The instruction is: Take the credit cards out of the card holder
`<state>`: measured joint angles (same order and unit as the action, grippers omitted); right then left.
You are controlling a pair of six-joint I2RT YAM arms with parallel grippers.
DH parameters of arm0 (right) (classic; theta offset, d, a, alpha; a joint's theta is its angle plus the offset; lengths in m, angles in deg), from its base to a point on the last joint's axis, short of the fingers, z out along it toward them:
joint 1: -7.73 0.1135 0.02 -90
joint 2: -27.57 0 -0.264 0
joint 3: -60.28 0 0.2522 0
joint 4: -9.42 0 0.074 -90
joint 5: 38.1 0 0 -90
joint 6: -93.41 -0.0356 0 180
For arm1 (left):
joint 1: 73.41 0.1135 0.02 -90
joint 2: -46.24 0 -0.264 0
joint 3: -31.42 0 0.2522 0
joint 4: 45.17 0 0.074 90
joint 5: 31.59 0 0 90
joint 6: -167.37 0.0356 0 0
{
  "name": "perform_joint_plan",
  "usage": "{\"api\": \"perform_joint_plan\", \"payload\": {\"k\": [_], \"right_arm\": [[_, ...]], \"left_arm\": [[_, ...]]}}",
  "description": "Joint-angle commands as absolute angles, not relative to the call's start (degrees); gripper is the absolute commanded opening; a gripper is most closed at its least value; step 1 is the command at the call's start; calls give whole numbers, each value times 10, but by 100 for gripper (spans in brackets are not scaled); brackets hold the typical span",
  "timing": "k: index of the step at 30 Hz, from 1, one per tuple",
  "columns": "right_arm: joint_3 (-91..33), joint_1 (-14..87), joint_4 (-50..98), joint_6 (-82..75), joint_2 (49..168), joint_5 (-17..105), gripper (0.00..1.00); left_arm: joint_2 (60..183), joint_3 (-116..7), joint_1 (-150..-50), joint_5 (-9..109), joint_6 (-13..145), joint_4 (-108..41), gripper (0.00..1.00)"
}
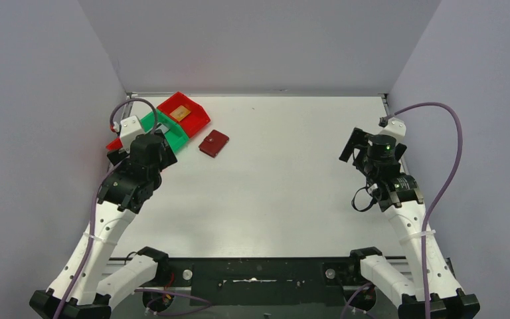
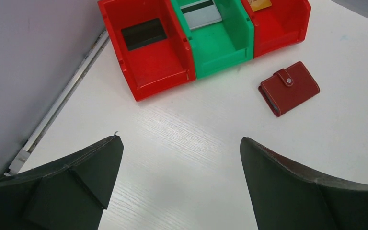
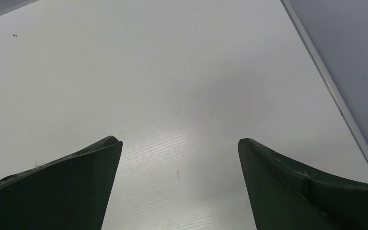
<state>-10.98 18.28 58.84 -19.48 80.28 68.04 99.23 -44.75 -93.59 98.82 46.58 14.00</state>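
Left gripper (image 2: 180, 143): jaws spread wide and empty, as I see it, above the table (image 2: 316, 143) at the left.
Right gripper (image 3: 179, 141): jaws likewise wide apart, nothing between them, at the right.
Card holder (image 2: 290, 88): lies shut with its tab snapped, just right of the bins.
Credit cards: black card (image 2: 143, 33) in the left red bin (image 2: 158, 64), silver-grey card (image 2: 201, 13) in the green bin (image 2: 220, 45), gold-tan card (image 2: 260, 5) in the right red bin (image 2: 278, 28).

The left arm (image 1: 136, 173) hides most of one red bin (image 1: 113, 144) from above; the left wrist view's top edge cuts the gold-tan card (image 2: 260, 5), perhaps halfway.
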Motion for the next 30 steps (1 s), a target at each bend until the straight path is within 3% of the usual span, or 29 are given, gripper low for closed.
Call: {"api": "perform_joint_plan", "payload": {"k": [1, 9, 14, 20, 30], "right_arm": [[-68, 147, 528, -214, 769, 601, 98], [-24, 107, 514, -216, 757, 556, 98], [-22, 98, 510, -214, 768, 552, 98], [-24, 92, 493, -218, 788, 543, 98], [-44, 81, 499, -209, 804, 531, 98]], "left_arm": [[979, -423, -934, 955, 457, 73, 96], [965, -328, -887, 768, 414, -41, 94], [1062, -351, -877, 660, 428, -74, 88], [1267, -469, -911, 657, 490, -75, 86], [1637, -852, -918, 699, 551, 21, 86]]}}
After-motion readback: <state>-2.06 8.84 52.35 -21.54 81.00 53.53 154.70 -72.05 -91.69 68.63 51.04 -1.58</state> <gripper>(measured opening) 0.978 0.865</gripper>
